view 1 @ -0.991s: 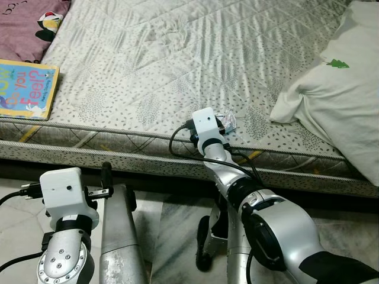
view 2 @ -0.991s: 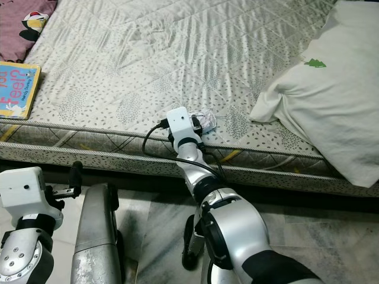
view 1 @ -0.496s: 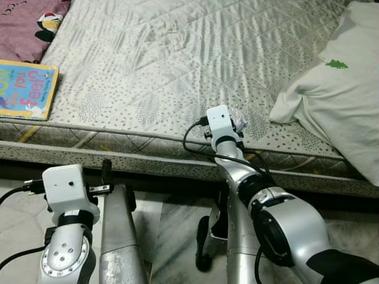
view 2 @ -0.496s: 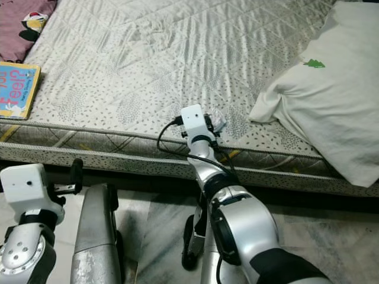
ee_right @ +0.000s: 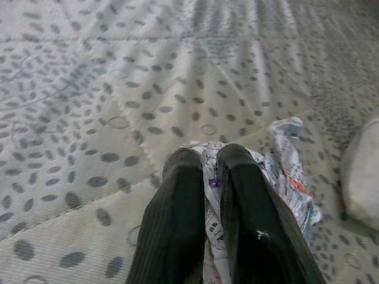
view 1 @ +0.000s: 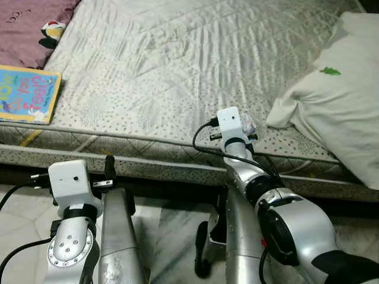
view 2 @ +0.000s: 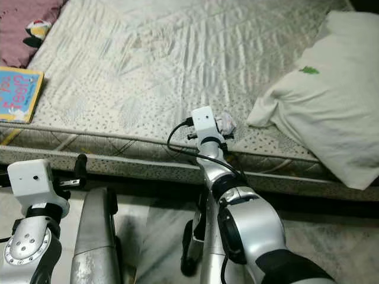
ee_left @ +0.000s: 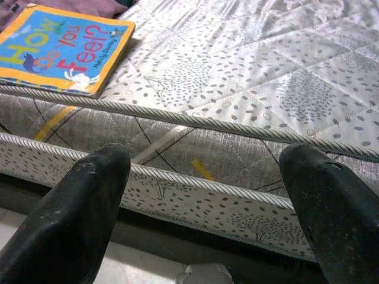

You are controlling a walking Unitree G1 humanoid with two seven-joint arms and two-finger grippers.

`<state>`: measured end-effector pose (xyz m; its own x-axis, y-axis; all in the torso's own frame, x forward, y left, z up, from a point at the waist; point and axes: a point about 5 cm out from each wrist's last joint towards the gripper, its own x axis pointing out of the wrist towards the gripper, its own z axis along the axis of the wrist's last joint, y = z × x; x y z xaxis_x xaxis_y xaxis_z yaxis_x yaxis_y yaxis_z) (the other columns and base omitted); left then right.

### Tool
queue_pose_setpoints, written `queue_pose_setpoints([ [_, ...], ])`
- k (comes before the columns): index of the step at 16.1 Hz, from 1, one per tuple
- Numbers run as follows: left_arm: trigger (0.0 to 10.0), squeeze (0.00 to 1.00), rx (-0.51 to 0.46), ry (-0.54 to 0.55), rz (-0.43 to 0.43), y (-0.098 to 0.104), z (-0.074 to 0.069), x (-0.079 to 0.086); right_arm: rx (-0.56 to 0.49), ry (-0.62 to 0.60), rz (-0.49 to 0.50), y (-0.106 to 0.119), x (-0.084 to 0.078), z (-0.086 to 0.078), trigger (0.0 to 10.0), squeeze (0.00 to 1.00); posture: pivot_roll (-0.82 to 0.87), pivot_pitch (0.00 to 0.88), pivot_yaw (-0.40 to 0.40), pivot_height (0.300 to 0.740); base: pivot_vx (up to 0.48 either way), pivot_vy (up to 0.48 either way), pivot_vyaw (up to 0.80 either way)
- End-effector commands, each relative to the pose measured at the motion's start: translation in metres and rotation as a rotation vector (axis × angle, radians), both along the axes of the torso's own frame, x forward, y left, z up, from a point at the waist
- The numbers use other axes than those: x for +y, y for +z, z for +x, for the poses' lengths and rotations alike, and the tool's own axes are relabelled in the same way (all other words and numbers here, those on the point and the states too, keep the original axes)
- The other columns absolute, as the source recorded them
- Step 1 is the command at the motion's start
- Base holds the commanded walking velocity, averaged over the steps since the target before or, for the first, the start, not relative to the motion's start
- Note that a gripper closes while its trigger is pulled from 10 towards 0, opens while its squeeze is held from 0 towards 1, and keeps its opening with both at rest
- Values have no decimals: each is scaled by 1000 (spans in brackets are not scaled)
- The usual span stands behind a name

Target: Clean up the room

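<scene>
Crumpled printed wrapper (ee_right: pixel 278 177), pinched between the nearly closed fingers of the right gripper (ee_right: pixel 213 171), lies on the mattress (view 1: pixel 177 71) near its front edge; its long axis runs away from the fingers toward the white pillow (view 1: pixel 331 112), and its small print is illegible. Left gripper (ee_left: pixel 201 189), fingers spread wide and holding nothing, hangs before the mattress side. Book (ee_left: pixel 59 50), lying flat at the mattress's left edge, reads "How Do You Feel?". Pillow bears a small green tree mark.
</scene>
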<state>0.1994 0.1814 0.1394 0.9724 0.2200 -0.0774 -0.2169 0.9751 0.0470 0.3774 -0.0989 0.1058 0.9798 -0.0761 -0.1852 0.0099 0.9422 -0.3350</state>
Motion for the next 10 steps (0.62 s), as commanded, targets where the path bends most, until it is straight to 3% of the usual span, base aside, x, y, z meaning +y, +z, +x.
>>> queue_pose_setpoints([
  [1, 10000, 0, 1, 8, 2, -2, 2, 1, 25, -14, 26, -6, -5, -2, 0, 0, 315, 111, -90, 487, 0, 0, 0],
  [10, 10000, 0, -60, -37, -11, -5, 33, -3, 19, -47, 122, -3, -28, 1, 0, 0, 233, 16, -75, 487, 0, 0, 0],
])
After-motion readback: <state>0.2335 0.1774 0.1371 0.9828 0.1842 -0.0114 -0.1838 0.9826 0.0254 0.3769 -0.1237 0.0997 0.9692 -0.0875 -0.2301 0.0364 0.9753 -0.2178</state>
